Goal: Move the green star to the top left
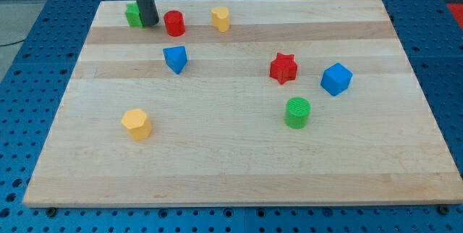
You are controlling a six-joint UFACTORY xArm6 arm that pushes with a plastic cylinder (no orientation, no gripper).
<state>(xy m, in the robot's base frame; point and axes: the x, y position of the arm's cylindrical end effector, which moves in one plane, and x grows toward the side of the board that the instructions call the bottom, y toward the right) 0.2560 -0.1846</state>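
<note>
One green block, the green star (pixel 132 15) (mostly hidden, shape hard to confirm), sits at the board's (pixel 239 175) top-left corner, my tip (pixel 150 23) touching its right side, pushing it there, I judge. No claw here, nothing held. Little room remains before the edges; red cylinder (pixel 174 23) just beside.
</note>
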